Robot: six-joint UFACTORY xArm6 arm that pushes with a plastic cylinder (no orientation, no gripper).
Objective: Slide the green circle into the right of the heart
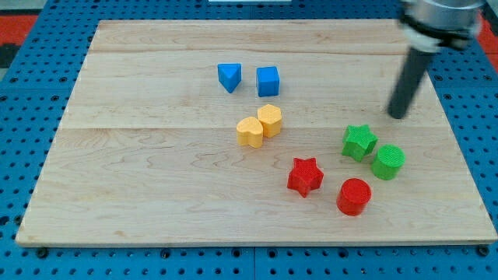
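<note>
The green circle point(387, 162) lies on the wooden board at the view's lower right, touching the green star point(359, 142) on its left. The yellow heart point(250, 131) sits near the board's middle, touching a yellow hexagon point(269, 120) on its upper right. My tip point(398, 117) is on the board above the green circle, slightly to its right, and apart from it. The tip is also up and to the right of the green star, touching no block.
A red star point(305, 176) and a red circle point(354, 195) lie between the heart and the green circle, toward the view's bottom. A blue triangle point(229, 77) and a blue cube point(267, 81) sit near the top middle. The board's right edge point(467, 155) is close to the green circle.
</note>
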